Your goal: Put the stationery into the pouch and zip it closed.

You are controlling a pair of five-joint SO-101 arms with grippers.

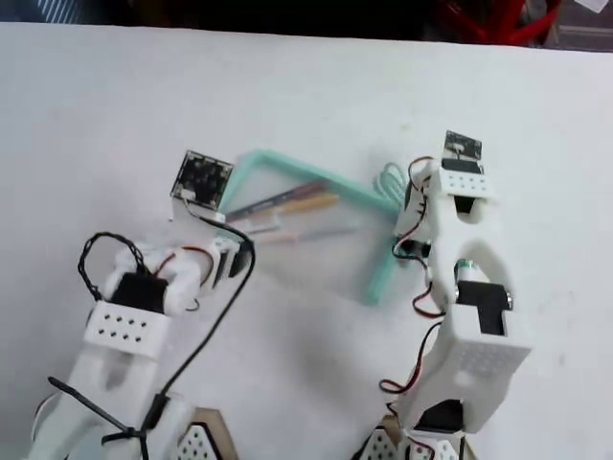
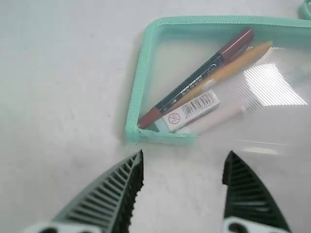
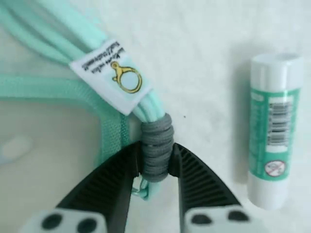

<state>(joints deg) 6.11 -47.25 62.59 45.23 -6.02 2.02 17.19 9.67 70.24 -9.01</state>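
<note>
A clear pouch with mint-green trim (image 1: pixel 316 177) lies mid-table. Inside its corner (image 2: pixel 141 131) lie a dark red-capped marker (image 2: pixel 199 80), a yellow pen (image 2: pixel 238 63), a labelled white eraser (image 2: pixel 192 110) and a pale pen. My left gripper (image 2: pixel 182 170) stands open just short of that corner, with nothing between its fingers; the high view shows it at the pouch's left side (image 1: pixel 228 251). My right gripper (image 3: pixel 155 148) is shut on the grey wrap (image 3: pixel 156 145) of the pouch's mint cord (image 3: pixel 97 43), at the pouch's right end (image 1: pixel 404 216). A green-and-white glue stick (image 3: pixel 274 131) lies on the table beside it.
The white table (image 1: pixel 115 105) stretches bare to the left and far side. Both arm bases stand at the near edge. Dark and red things lie beyond the far edge (image 1: pixel 488 19).
</note>
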